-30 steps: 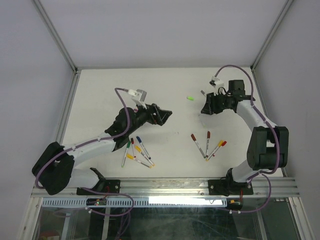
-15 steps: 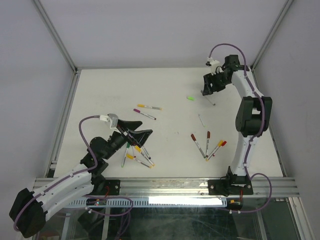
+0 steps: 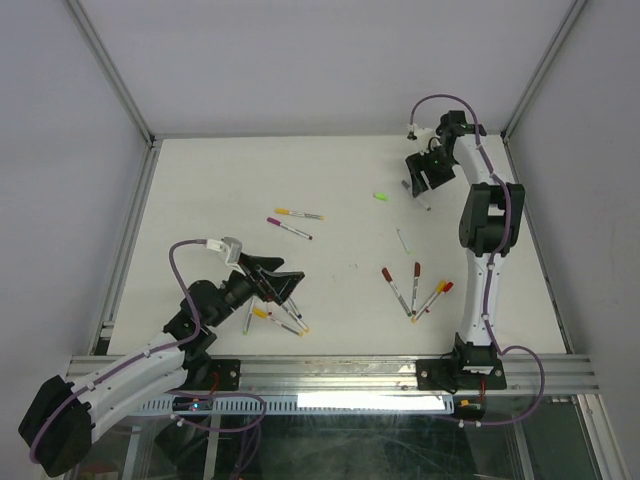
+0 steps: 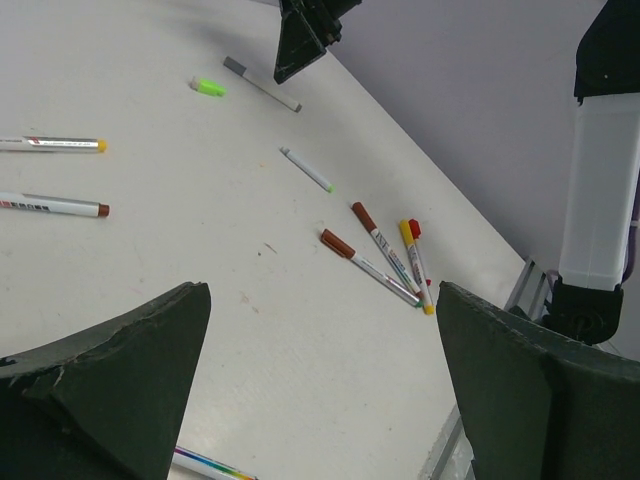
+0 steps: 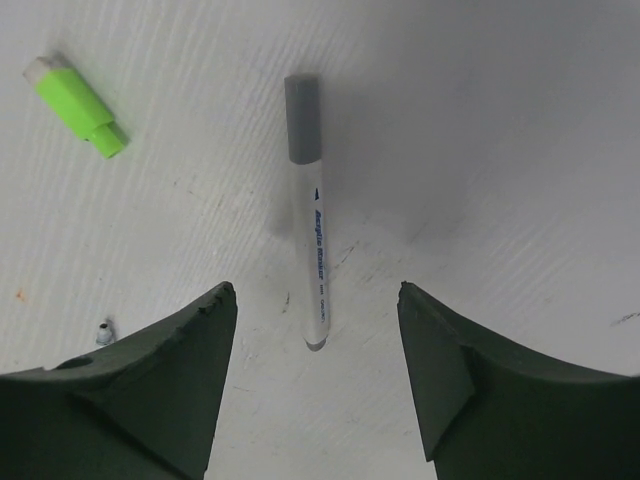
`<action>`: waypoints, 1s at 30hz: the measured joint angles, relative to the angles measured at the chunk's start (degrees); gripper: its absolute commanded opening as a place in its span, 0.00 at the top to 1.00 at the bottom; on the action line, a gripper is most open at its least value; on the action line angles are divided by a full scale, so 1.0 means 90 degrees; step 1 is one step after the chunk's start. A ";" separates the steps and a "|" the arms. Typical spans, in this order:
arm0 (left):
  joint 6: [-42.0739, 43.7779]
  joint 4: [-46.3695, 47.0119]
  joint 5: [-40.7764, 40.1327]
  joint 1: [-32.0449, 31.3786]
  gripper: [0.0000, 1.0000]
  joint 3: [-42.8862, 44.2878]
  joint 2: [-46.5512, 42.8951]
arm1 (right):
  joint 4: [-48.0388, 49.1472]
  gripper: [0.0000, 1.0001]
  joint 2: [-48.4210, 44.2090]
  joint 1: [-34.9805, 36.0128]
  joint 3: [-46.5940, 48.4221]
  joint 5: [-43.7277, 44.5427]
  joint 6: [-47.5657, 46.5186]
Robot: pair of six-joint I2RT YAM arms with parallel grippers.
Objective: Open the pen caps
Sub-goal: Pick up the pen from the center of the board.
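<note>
Between the right jaws, spread open and gripping nothing, a white pen [image 5: 314, 250] is lying on the desk [image 5: 520, 120], wearing its grey cap [image 5: 302, 118]. A loose green cap [image 5: 78, 108] is lying nearby. Left jaws are gaping fully, empty, beside capped pens [image 3: 288, 320]. More capped pens [image 4: 372, 268] are lying mid-desk.
</note>
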 measured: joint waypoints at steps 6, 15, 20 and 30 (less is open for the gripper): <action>-0.0107 0.0155 0.0000 0.0000 0.01 -0.0034 0.0199 | -0.0095 0.43 0.0306 0.0046 0.0002 0.0114 -0.0005; -0.0279 0.0401 0.0005 0.0002 0.01 -0.0083 0.0338 | 0.0015 0.60 0.0364 0.0136 -0.0085 0.0306 -0.0046; -0.0379 0.0532 0.0007 0.0000 0.01 -0.0092 0.0338 | 0.0384 0.69 0.0158 0.0209 -0.0488 0.0605 -0.0070; -0.0699 0.1025 0.0138 0.0002 0.01 -0.0126 0.0704 | 0.1178 0.75 -0.0610 0.0442 -0.1868 0.0969 -0.0146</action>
